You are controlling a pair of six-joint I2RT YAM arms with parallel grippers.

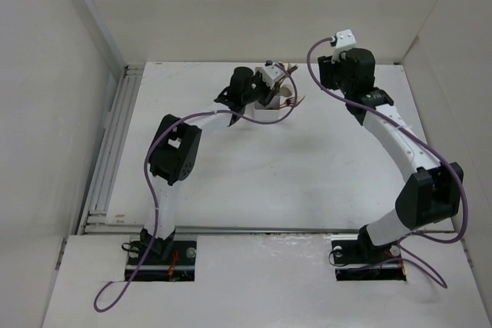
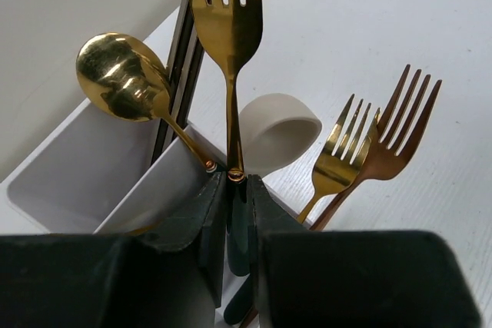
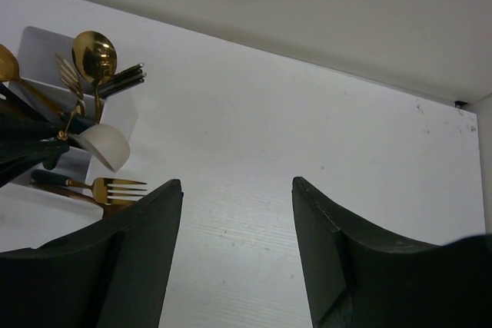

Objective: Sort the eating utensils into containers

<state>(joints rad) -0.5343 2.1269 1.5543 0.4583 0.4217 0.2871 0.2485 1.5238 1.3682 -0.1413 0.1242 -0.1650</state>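
Note:
My left gripper [image 2: 236, 182] is shut on the dark handle of a gold fork [image 2: 227, 28] and holds it upright over the white divided box [image 2: 69, 174]. In the box stand a gold spoon [image 2: 123, 78], dark chopsticks [image 2: 183, 59], a white spoon [image 2: 277, 132] and two more forks, gold [image 2: 342, 155] and copper [image 2: 400, 132]. From above the box [image 1: 270, 115] sits at the table's far middle with the left gripper [image 1: 265, 86] over it. My right gripper [image 3: 237, 190] is open and empty above bare table, to the right of the box [image 3: 46, 55].
White walls enclose the table on the left, back and right. A purple cable [image 1: 288, 105] loops beside the box. An aluminium rail [image 1: 108, 159] runs along the table's left edge.

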